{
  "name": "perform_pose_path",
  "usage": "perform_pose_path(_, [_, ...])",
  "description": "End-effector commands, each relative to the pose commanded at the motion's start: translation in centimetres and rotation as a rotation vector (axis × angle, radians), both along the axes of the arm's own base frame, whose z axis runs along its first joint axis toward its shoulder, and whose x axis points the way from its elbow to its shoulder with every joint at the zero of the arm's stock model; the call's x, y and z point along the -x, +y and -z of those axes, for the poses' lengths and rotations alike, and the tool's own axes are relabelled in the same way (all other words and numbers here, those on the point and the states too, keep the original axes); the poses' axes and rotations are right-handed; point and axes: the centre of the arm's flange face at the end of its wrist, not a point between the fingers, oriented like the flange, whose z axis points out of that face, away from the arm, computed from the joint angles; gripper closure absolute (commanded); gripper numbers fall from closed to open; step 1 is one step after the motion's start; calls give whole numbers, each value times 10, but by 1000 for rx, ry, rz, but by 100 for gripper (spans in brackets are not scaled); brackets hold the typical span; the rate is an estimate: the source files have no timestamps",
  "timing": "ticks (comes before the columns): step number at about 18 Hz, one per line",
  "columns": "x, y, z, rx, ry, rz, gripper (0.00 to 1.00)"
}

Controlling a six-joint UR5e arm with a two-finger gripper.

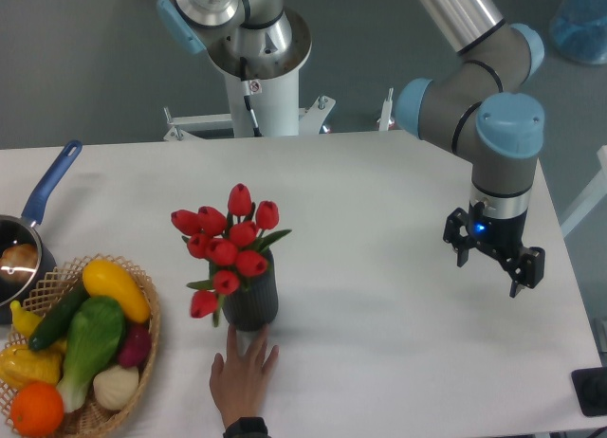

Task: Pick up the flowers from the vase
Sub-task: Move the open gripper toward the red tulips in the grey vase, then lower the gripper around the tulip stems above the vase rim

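Currently the flowers [228,241], a bunch of red tulip buds with green stems and leaves, stand in the vase [252,301], a short dark grey ribbed cylinder set upright on the white table [379,201] a little left of the middle. The blooms spread wider than the vase and lean toward its ten o'clock side. A human hand [243,374] lies flat on the table at the vase's six o'clock, its fingertips touching or nearly touching the base. The gripper [491,269] hangs well apart from the vase at its three o'clock, above the right side of the table, with its two fingers spread and nothing between them. At the vase's eight o'clock a wicker basket [150,336] holds colourful toy vegetables and fruit, and at nine o'clock, by the left edge, sits a blue-handled saucepan [28,241].
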Motion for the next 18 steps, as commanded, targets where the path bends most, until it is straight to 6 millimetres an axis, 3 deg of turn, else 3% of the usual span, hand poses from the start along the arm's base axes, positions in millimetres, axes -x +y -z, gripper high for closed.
perform_pose_path(5, [-5, -7, 2, -5, -12, -11, 0])
perform_pose_path(7, [-14, -11, 20, -22, -60, -9, 0])
perform_pose_path(9, [-21, -10, 22, -120, -106, 9, 0])
perform_pose_path(13, [-63, -18, 8, -238, -164, 55, 0])
perform_pose_path(18, [-110, 3, -14, -495, -283, 139, 0])
